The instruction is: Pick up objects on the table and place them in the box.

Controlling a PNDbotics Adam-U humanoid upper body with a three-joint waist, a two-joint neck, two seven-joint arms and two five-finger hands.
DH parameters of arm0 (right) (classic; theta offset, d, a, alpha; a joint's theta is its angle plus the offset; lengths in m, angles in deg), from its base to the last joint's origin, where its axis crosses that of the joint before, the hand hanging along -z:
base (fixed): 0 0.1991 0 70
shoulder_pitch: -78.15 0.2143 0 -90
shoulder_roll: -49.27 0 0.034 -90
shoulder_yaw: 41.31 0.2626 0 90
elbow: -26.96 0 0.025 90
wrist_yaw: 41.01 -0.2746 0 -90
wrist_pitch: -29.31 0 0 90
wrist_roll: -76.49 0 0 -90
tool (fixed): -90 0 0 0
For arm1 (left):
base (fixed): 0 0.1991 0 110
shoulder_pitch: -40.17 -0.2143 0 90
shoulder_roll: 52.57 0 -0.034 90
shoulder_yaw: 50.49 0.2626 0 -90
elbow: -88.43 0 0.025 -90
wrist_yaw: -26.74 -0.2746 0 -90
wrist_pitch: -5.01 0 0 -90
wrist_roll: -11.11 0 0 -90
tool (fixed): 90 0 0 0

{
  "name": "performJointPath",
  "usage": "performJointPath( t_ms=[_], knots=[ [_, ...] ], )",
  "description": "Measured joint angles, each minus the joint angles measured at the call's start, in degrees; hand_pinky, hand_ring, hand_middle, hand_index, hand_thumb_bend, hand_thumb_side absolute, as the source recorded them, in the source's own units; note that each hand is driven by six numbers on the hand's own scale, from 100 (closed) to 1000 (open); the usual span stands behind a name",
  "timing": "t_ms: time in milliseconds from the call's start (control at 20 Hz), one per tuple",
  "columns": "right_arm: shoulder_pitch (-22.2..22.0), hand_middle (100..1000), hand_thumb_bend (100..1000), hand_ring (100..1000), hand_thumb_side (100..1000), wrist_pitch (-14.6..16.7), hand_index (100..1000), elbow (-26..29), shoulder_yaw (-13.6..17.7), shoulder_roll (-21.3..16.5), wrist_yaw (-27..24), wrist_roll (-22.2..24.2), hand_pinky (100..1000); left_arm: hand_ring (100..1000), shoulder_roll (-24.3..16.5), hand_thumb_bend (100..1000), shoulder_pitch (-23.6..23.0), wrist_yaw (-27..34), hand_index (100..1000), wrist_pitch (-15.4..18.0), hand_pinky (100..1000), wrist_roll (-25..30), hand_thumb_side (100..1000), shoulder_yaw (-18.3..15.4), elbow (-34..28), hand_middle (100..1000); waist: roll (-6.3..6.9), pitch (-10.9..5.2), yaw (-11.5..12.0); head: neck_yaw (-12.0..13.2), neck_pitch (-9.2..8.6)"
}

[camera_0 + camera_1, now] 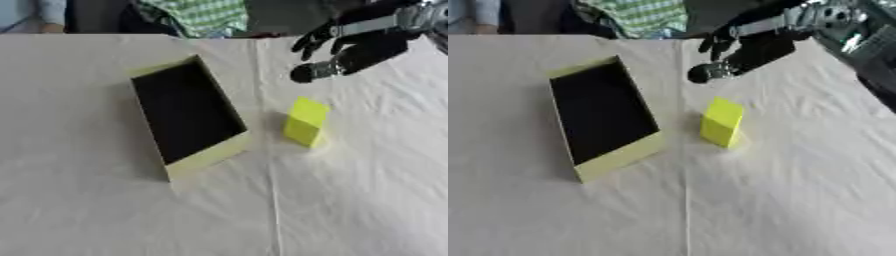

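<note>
Right hand (363, 50) hovers empty, fingers relaxed, above upright yellow rectangular block (305, 121) beside open yellow cardboard box (208, 159) on cloth-covered surface (367, 200)

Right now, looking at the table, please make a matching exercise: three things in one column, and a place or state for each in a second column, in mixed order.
Things:
1. box
2. yellow block
3. right robot hand

Places or states:
A. above the far part of the table, fingers relaxed, holding nothing
B. on the cloth, just right of the box
C. left of the block, open, dark inside, nothing seen in it

Pairs: 1-C, 2-B, 3-A
</note>
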Motion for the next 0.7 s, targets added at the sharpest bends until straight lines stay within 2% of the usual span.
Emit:
performJointPath(
  t_ms=[150, 250, 400, 700],
  knots=[
    [-1.81, 893, 415, 1000, 994, -0.01, 1000, 1.05, 0.45, -0.86, 0.19, -0.01, 882, 544, 0.0, 100, 0.0, 0.0, 712, 0.0, 648, 0.04, 802, 0.01, 0.0, 538, 0.0, -0.01, 0.04, 0.0, 0.0],
    [-2.93, 897, 385, 1000, 925, -0.01, 1000, 1.33, 0.54, -1.33, 0.17, -0.01, 883, 544, 0.0, 100, 0.0, 0.0, 712, -0.02, 648, 0.09, 802, 0.01, 0.0, 538, 0.0, -0.01, 0.06, -0.07, 0.03],
    [-4.15, 901, 360, 1000, 890, -0.06, 1000, 1.59, 0.54, -1.89, 0.08, -0.02, 886, 544, 0.0, 100, 0.0, 0.03, 712, -0.08, 648, 0.16, 803, 0.02, 0.0, 538, 0.0, -0.01, 0.06, -0.27, 0.44],
    [-5.66, 896, 362, 1000, 886, -1.23, 1000, 2.54, 0.56, -2.48, 0.04, -0.1, 882, 544, 0.0, 100, 0.0, 0.41, 712, -0.11, 648, 0.38, 803, 0.02, 0.0, 538, 0.0, -0.01, 0.01, -0.82, 1.02]
  ],
)
